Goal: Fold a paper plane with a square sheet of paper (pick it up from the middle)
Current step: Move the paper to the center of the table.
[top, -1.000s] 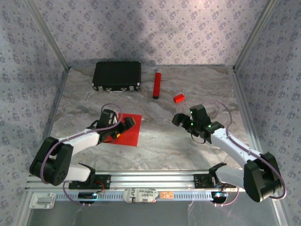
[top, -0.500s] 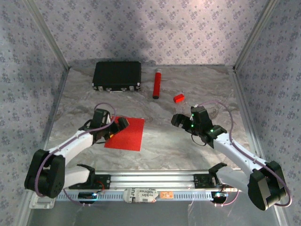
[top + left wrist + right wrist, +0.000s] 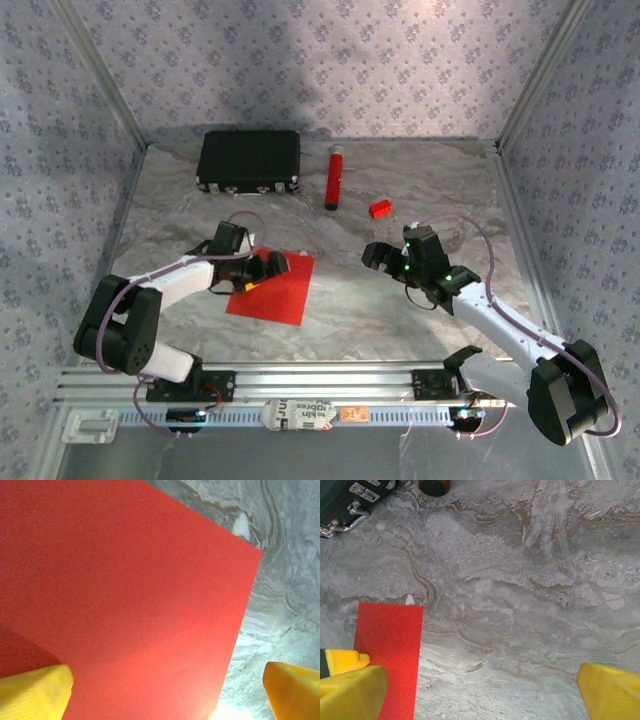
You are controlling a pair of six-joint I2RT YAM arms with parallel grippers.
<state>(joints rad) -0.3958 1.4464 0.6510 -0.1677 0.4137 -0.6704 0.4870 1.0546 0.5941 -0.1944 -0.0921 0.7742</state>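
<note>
Since the earlier frame I see the square sheet of paper [image 3: 285, 298] shifted slightly rightward and the left arm's elbow drawn in.

- Square sheet of paper [image 3: 125, 580]: red, flat and unfolded on the tabletop [image 3: 400, 320], left of centre.
- Left gripper [image 3: 260, 273]: low over the sheet's upper left part, jaws spread wide and grasping nothing. In my wrist view [image 3: 165, 695] one yellow fingertip sits over red paper, the other past the sheet's edge over marble.
- Right gripper [image 3: 395, 248]: released, jaws wide, holding nothing, well to the right of the sheet and facing it; its wrist view [image 3: 480, 695] takes in the sheet's edge [image 3: 387, 640].
- Black case [image 3: 248, 160]: far left, closed.
- Red cylinder tube [image 3: 333, 178]: just right of the case.
- Small red block [image 3: 379, 208]: near the tube.
</note>
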